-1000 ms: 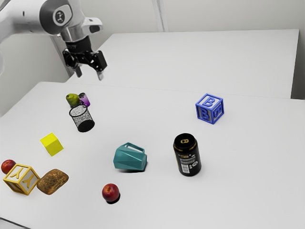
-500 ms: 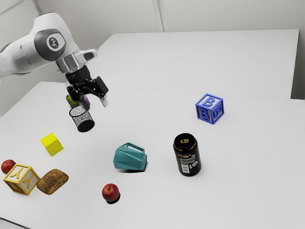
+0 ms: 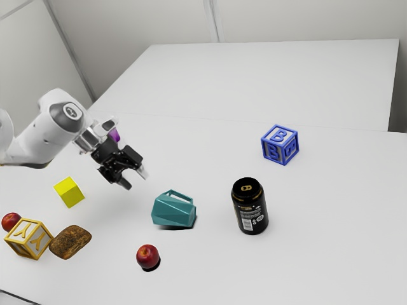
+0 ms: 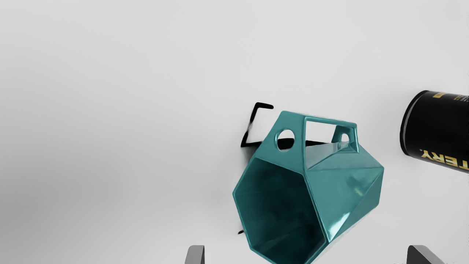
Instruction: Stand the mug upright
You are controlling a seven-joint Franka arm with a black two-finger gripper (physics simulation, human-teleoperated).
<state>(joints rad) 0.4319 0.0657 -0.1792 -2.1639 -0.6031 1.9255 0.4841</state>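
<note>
In the exterior view the gripper (image 3: 135, 180) hangs above the table, open, just to the left of the teal mug (image 3: 173, 210). The mug lies on its side with its handle up and its mouth facing the gripper. The wrist view looks into the dark mouth of the mug (image 4: 344, 187), and the fingertips of the gripper (image 4: 306, 255) stand wide apart at the bottom edge. Nothing is held between them.
A black can (image 3: 250, 206) stands to the mug's right in the exterior view, with a blue letter block (image 3: 280, 145) farther back. A red apple (image 3: 147, 256) is in front. Yellow block (image 3: 69, 192), brown rock (image 3: 70, 242) and letter block (image 3: 28, 238) lie at the left.
My hand has come down and toward the mug, tilting as it moved, and now covers the mesh cup seen earlier. The mug has not moved.
</note>
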